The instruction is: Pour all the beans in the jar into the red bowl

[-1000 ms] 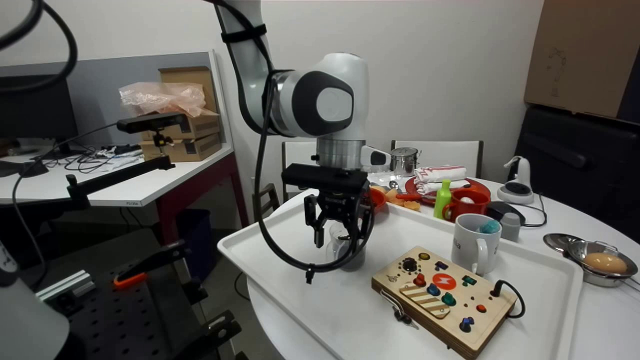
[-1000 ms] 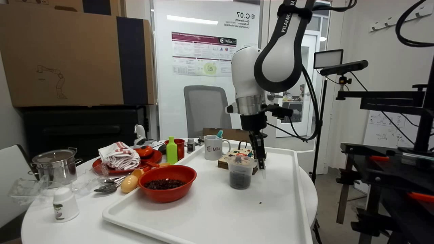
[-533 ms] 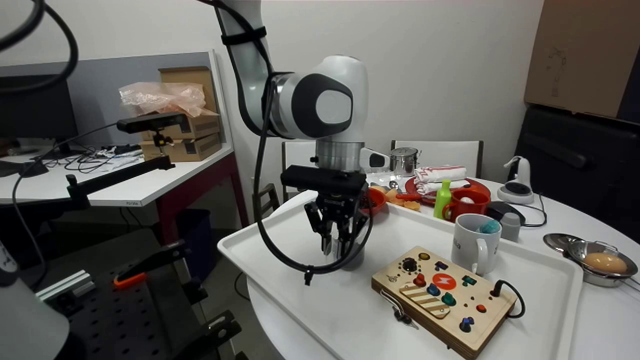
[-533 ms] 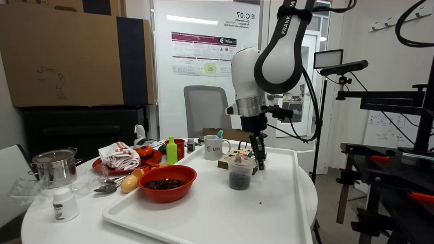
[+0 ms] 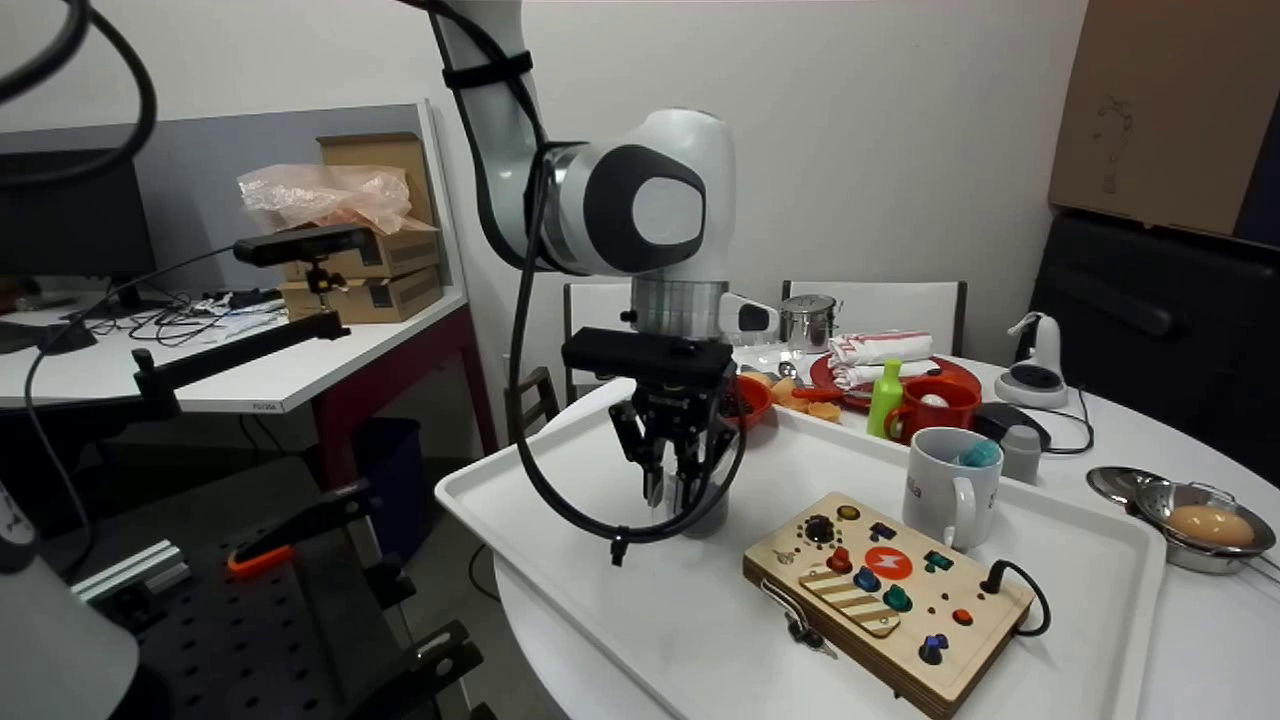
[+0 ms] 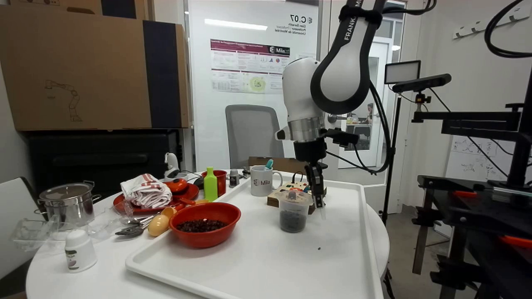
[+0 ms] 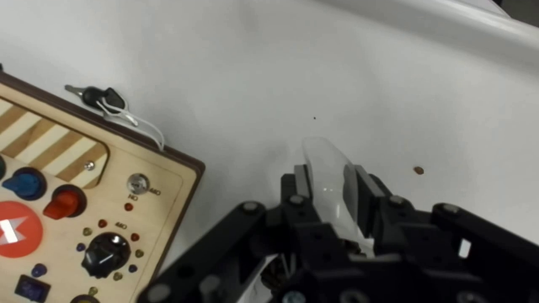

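Note:
The squat see-through jar (image 6: 293, 220) stands upright on the white tray, dark beans filling its lower part. Its clear handle (image 7: 330, 198) sticks out between the fingers in the wrist view, and my gripper (image 7: 330, 176) is shut on it. In both exterior views the gripper (image 6: 318, 203) is beside the jar, fingers pointing down; its arm and cable partly cover the jar (image 5: 710, 518) in an exterior view. The red bowl (image 6: 203, 238), with dark beans (image 6: 201, 225) inside, sits at the tray's edge, apart from the jar. The bowl (image 5: 757, 393) is partly hidden behind the gripper in an exterior view.
A wooden box with knobs (image 5: 885, 600) and a white mug (image 5: 950, 490) stand on the tray (image 6: 266, 265) near the jar. A stray bean (image 7: 418, 170) lies there too. Beyond the tray are a green bottle (image 6: 210, 185), a red cup (image 6: 221, 180) and a folded towel (image 6: 145, 191).
The gripper's fingers have come together onto the jar's handle. In the last half second the jar and gripper have shifted very slightly together; the bowl has stayed put.

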`<state>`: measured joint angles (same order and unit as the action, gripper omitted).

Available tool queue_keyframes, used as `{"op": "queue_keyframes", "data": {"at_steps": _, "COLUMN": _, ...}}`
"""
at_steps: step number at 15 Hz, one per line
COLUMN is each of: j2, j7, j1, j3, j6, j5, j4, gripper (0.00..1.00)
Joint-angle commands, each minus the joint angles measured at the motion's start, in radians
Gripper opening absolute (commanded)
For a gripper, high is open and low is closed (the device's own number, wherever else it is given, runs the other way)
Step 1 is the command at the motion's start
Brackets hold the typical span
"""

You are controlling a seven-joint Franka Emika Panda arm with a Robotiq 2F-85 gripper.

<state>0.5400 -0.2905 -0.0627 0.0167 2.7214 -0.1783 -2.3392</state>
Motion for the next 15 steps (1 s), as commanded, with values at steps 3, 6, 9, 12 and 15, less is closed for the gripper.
{"op": "queue_keyframes", "data": {"at_steps": 3, "j2": -0.124, "j7": 0.013, "j1": 0.019, "j3": 0.005, "j6": -0.041, "j5": -0.029, "j4": -0.024, "gripper": 0.07}}
{"op": "queue_keyframes", "data": {"at_steps": 6, "j2": -0.175, "j7": 0.067, "j1": 0.088, "j3": 0.065, "j6": -0.083, "j5": -0.137, "j4": -0.011, "gripper": 0.07}}
{"op": "queue_keyframes", "data": {"at_steps": 9, "j2": -0.215, "j7": 0.158, "j1": 0.169, "j3": 0.11, "j6": -0.169, "j5": -0.304, "j4": 0.016, "gripper": 0.07}}
{"op": "queue_keyframes", "data": {"at_steps": 12, "j2": -0.238, "j7": 0.268, "j1": 0.235, "j3": 0.107, "j6": -0.271, "j5": -0.466, "j4": 0.063, "gripper": 0.07}}
{"op": "queue_keyframes", "data": {"at_steps": 15, "j2": -0.23, "j7": 0.269, "j1": 0.2, "j3": 0.054, "j6": -0.28, "j5": -0.479, "j4": 0.073, "gripper": 0.07}}
